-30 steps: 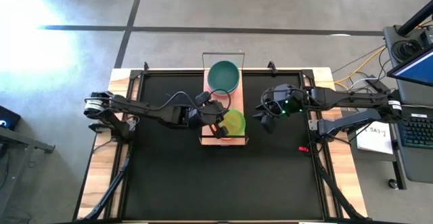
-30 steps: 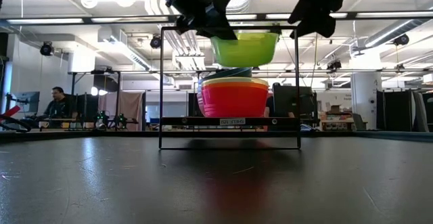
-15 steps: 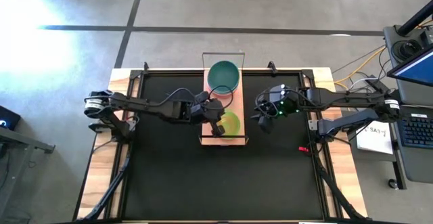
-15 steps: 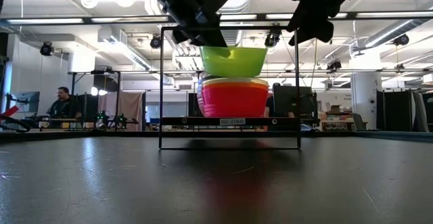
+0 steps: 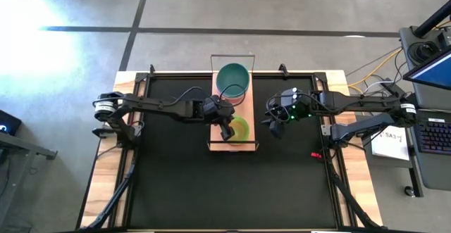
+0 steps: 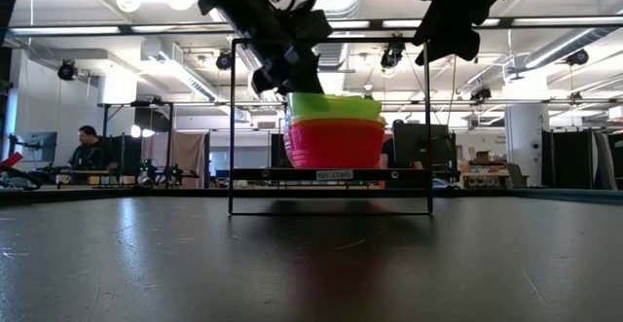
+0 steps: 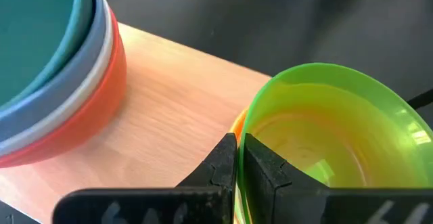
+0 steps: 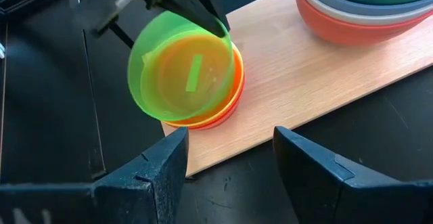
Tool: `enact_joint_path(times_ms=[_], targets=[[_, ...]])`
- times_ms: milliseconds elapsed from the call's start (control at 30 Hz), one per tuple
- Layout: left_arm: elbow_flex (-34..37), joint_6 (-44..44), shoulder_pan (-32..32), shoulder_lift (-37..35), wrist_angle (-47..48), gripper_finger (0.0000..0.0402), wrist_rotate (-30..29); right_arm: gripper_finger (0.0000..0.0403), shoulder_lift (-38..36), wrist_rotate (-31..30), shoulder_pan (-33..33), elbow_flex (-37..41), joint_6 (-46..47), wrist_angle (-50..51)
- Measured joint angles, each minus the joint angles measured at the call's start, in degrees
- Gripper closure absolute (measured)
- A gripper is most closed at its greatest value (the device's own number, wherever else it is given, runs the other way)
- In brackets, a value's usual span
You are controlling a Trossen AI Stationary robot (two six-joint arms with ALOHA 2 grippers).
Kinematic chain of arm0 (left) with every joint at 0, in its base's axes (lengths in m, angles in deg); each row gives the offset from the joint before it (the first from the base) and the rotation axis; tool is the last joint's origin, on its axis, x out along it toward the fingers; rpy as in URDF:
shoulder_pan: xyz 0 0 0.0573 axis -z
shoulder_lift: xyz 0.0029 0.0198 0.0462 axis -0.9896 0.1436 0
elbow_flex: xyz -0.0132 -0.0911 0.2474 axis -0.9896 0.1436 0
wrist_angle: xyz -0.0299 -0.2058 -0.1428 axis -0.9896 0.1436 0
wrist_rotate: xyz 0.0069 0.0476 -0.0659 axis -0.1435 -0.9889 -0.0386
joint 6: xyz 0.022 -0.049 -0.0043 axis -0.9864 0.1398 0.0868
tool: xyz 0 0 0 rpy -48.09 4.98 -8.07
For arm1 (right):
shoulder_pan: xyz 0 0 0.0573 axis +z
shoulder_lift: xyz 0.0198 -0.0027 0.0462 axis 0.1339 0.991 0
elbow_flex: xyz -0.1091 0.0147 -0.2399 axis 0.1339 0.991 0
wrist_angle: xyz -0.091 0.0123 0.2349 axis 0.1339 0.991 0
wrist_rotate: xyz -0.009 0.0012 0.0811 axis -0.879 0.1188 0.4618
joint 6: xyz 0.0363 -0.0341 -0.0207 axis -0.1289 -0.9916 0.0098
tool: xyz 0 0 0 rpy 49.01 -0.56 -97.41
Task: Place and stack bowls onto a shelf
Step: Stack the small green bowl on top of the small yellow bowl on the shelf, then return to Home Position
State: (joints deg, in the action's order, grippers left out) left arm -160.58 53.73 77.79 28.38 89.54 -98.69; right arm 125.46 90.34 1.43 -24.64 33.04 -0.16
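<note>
Left gripper (image 7: pixel 238 158), which I keep pinched on the yellow-green bowl (image 7: pixel 338 136)'s rim, seats it into the shelf (image 7: pixel 176 109)'s orange stack (image 8: pixel 233 82); right gripper (image 8: pixel 230 160) open nearby.

The top bowl (image 8: pixel 181 72) of the near stack is bright yellow-green, clear enough that the orange bowl (image 8: pixel 233 82) under it glows through, and below that sits a red-pink one (image 6: pixel 336 147). The other stack shows a teal bowl (image 5: pixel 232 78) on top, then grey-blue (image 7: pixel 95 51), a thin white rim (image 7: pixel 101 65), and red-orange (image 7: pixel 101 95) at the base. The shelf (image 8: pixel 304 68) is pale wood with a thin black wire frame (image 6: pixel 232 118). The tabletop (image 5: pixel 176 184) is matte black. Both tools, left (image 7: pixel 238 160) and right (image 8: pixel 230 158), are dark, nearly black.
</note>
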Motion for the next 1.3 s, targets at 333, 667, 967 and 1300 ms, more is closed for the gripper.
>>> enact_joint_path(times_ms=[333, 667, 967, 1300], targets=[[-0.26, 0.04, -0.19, 1.39, 0.07, 0.0399, 0.91, 0.0197, 0.0, 0.0, 0.0, 0.0, -0.22, 0.1], [-0.26, -2.32, -0.23, 0.95, 0.93, 0.0328, 2.68, 0.0197, 0.0, 0.54, -0.03, 0.0, -0.09, 1.44], [0.34, -6.02, 0.08, -5.89, 3.29, 0.0282, 4.07, 0.0197, -0.04, 0.06, -0.28, 0.0, -6.09, 2.78], [11.86, -3.56, 3.2, -23.96, 3.08, 0.0276, 3.85, 0.0197, -0.09, -0.99, -3.81, 1.9, -9.01, 2.56]])
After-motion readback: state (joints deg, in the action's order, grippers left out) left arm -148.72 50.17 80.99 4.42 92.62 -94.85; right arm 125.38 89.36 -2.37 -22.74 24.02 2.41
